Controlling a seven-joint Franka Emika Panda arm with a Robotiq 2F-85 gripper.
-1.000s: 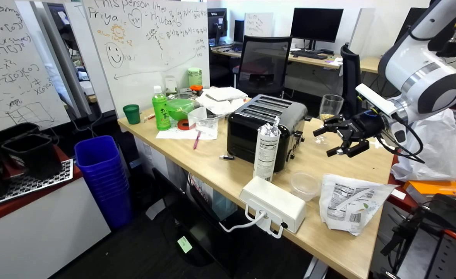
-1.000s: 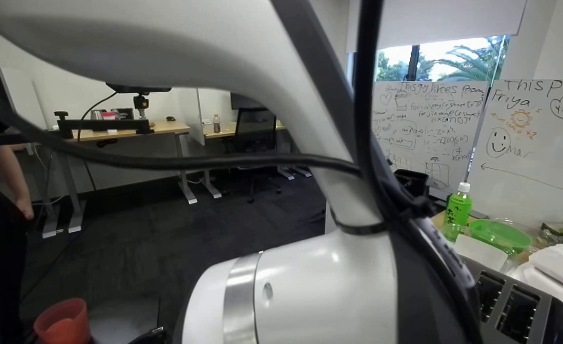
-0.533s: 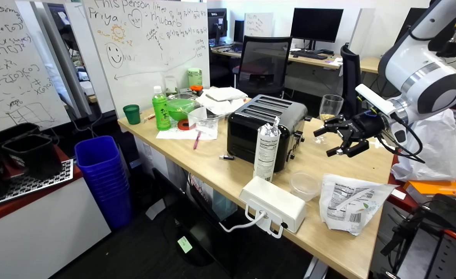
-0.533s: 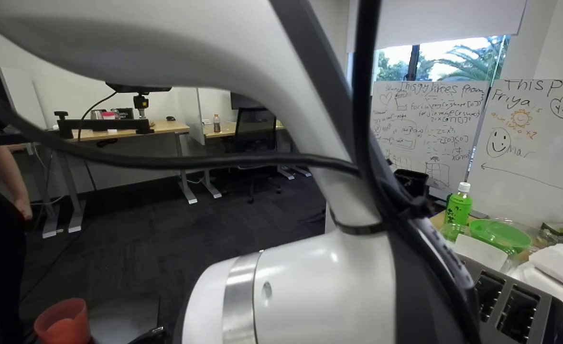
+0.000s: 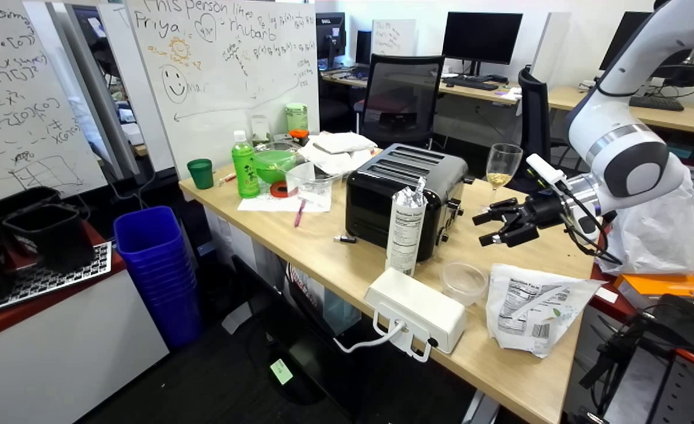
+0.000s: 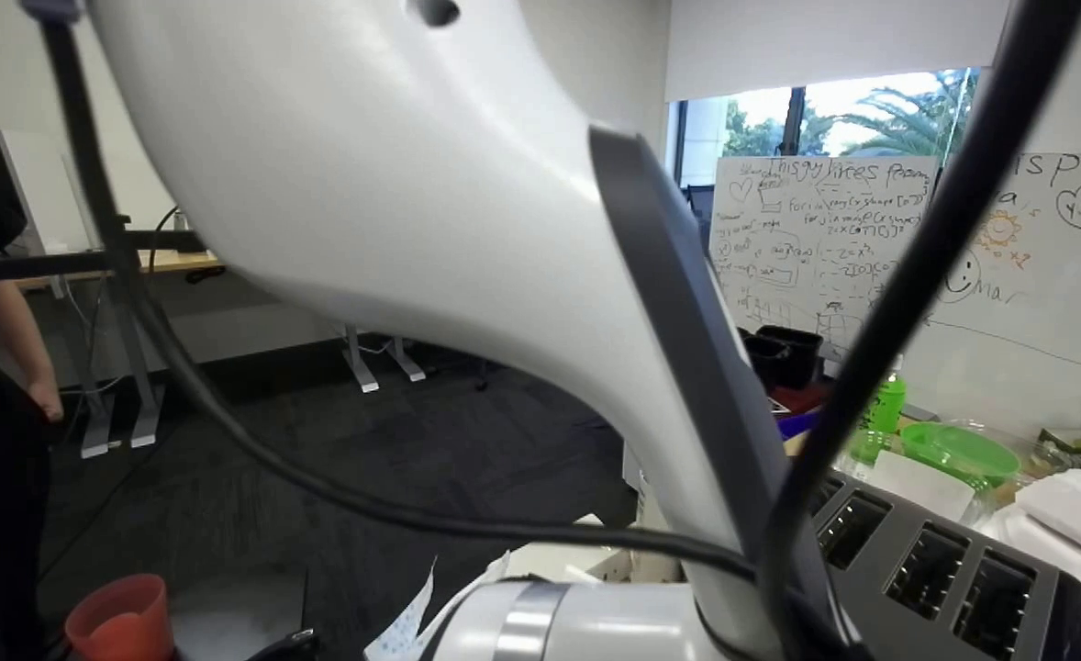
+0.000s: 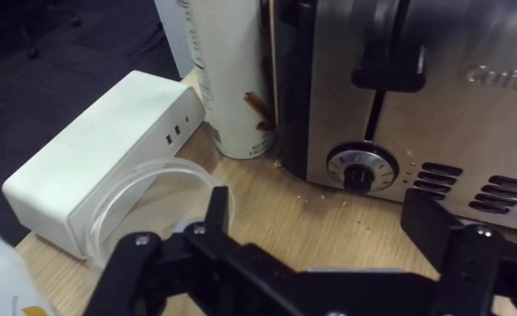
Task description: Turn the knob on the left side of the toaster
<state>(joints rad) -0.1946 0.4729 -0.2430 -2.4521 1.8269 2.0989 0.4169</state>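
The black-and-silver toaster (image 5: 376, 203) stands on the table in both exterior views; in an exterior view its slotted top (image 6: 953, 601) is partly behind the arm. In the wrist view its steel front (image 7: 451, 127) fills the upper right. The left dial knob (image 7: 358, 177), black on a silver numbered ring, sits low on that front under a black lever (image 7: 389, 68). My gripper (image 7: 317, 193) is open and empty, facing the front. The knob lies beyond the gap between the fingertips, apart from them. In an exterior view the gripper (image 5: 479, 230) hovers in front of the toaster.
A tall white tube (image 7: 236, 66) stands close by the toaster's left corner. A white box (image 7: 100, 131) and a clear round container (image 7: 162, 188) lie left of the gripper. A white pouch (image 5: 535, 309) and a wine glass (image 5: 503, 162) stand on the table.
After staying nearly still, my gripper has moved left and slightly down in an exterior view, closer to the toaster's front. The arm has shifted with it. The toaster has not moved.
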